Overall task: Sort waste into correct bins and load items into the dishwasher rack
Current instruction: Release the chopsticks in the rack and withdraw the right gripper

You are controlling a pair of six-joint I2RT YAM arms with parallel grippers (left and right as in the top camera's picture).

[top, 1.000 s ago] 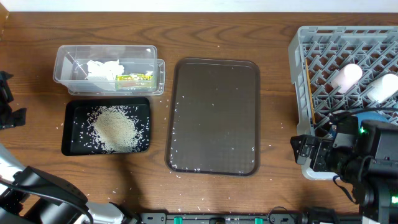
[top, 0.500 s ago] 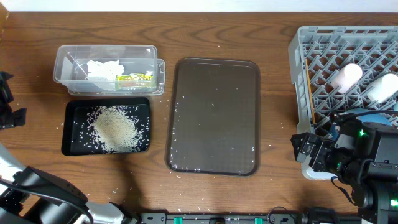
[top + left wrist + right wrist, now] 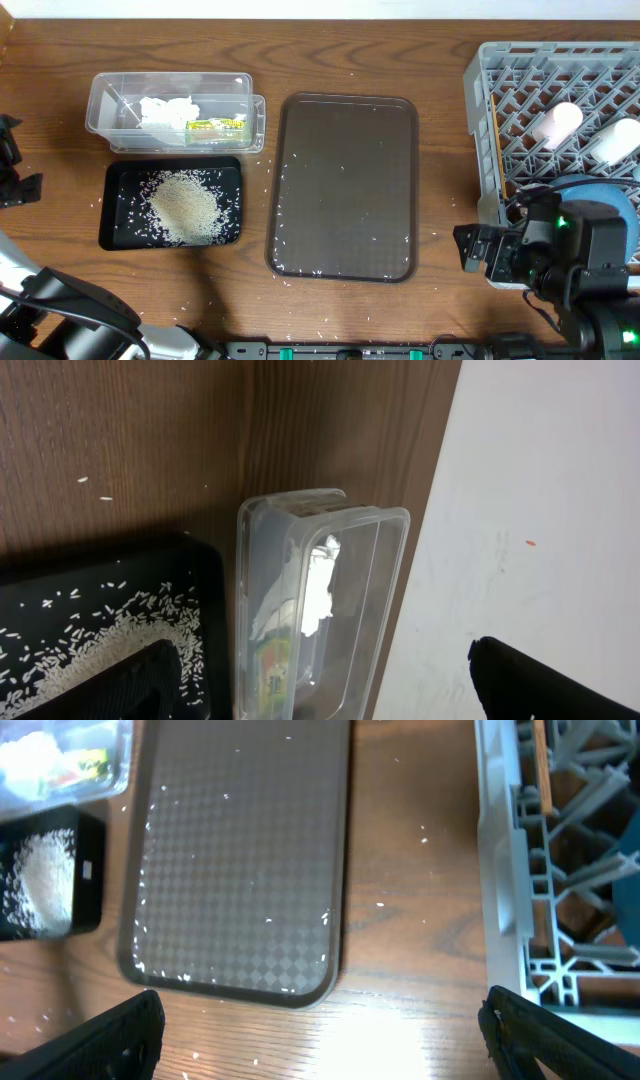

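With the dishwasher rack [image 3: 480, 110] at 3 o'clock seemingly loaded, the right end effector [image 3: 320, 1025], spread and empty, probably only needs to retreat.

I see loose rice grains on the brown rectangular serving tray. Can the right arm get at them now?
Probably yes: the right pincer hangs open near the tray, at its right edge, with only bare wooden table between them.

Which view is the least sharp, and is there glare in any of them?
Right wrist view: the softest, with a bright glare patch on the table next to the brown tray. Left wrist view: the wood grain and the clear tub are sharp, but its own fingers are dark and blurred. Overhead view: evenly lit, sharp, no glare.
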